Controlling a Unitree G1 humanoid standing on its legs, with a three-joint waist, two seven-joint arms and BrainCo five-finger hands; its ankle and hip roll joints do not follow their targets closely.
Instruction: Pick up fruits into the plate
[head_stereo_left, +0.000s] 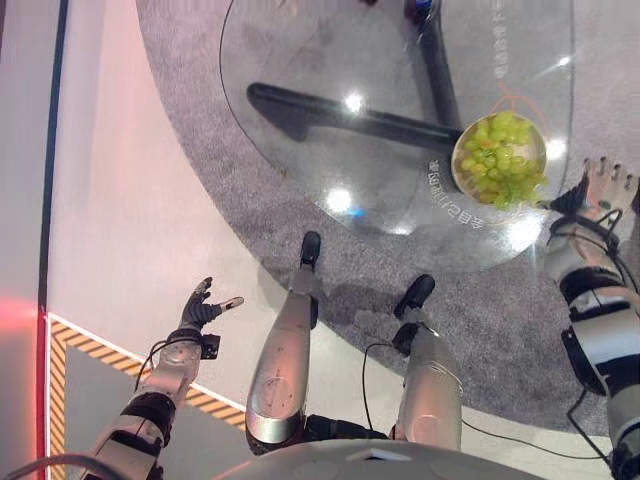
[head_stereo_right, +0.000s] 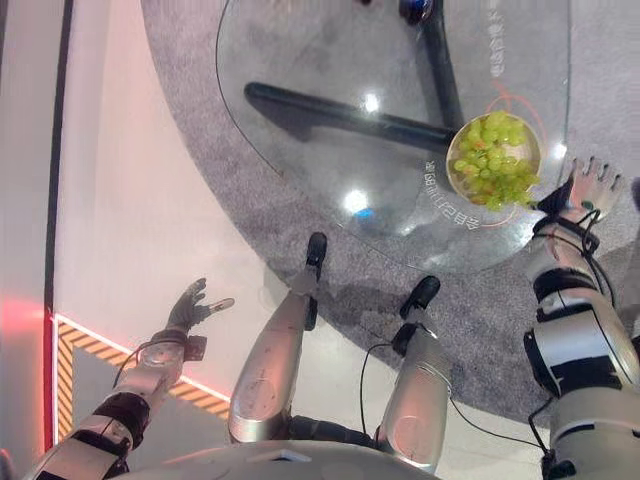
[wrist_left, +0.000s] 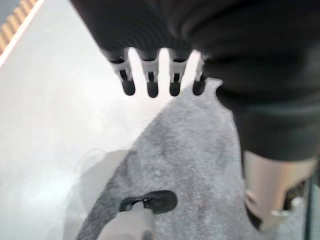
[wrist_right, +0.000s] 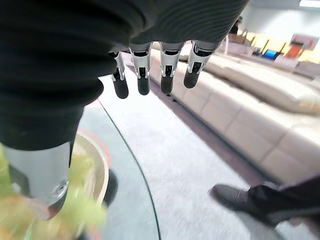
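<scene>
Premises present as a showroom or exhibition lounge rather than a home. A rounded glass table (head_stereo_left: 330, 150) on a dark base stands on grey carpet (head_stereo_left: 200, 100), bordered by smooth pale flooring (head_stereo_left: 130, 250) with an orange-and-black hazard stripe (head_stereo_left: 100, 350) marking off a zone. The right wrist view shows a long beige sofa (wrist_right: 260, 100), distant display items, and a person's dark shoe (wrist_right: 235, 195) on the carpet.
</scene>
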